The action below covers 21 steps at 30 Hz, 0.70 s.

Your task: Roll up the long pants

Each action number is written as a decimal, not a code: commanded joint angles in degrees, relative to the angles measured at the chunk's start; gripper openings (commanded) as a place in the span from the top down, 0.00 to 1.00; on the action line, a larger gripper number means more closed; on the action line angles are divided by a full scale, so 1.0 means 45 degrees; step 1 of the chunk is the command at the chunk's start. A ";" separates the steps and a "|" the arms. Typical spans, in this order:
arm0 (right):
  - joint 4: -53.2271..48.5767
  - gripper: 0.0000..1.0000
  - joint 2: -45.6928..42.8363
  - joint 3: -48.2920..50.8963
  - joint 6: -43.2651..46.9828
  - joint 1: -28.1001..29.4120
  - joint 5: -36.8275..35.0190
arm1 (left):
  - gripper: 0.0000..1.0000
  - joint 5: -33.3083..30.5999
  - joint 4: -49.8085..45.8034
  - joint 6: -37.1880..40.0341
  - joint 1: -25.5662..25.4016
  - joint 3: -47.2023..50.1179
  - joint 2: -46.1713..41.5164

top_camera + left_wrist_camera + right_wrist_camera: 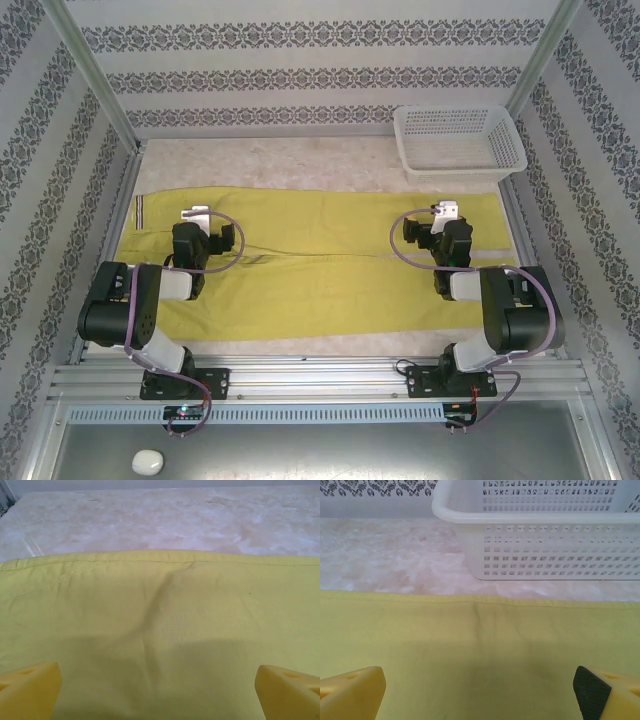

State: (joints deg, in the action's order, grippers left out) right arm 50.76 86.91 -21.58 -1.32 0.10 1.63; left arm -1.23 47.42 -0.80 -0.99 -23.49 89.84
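A: Item?
B: Mustard yellow-green soft-cloth long pants [330, 265]; flat, full length across pale marbled table [300, 165]; nothing rolled yet.
A: Grippers?
B: Left gripper [160, 690], right gripper [480, 690]; both spread wide, empty, above cloth; whole roll prob. left.

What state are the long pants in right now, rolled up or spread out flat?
Spread flat: the long pants lie full length across the table, with no rolled section at either end.
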 commanded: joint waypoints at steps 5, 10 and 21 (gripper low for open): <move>-0.0030 0.02 -0.0111 -0.0161 -0.0126 -0.0088 0.0266 | 0.00 0.0239 0.0067 0.0099 0.0162 -0.0035 -0.0082; 0.0008 0.02 -0.0117 -0.0144 -0.0106 -0.0100 0.0283 | 0.00 0.0235 0.0068 0.0099 0.0164 -0.0029 -0.0082; -0.0040 0.02 -0.0119 -0.0153 -0.0067 -0.0060 0.0282 | 0.00 0.0111 0.0047 0.0019 0.0192 -0.0048 -0.0092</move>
State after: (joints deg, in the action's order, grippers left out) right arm 50.54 86.91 -21.58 -1.30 0.10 2.04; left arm -0.97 47.42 -0.80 -0.99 -23.49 89.84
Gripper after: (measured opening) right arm 0.976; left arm 0.998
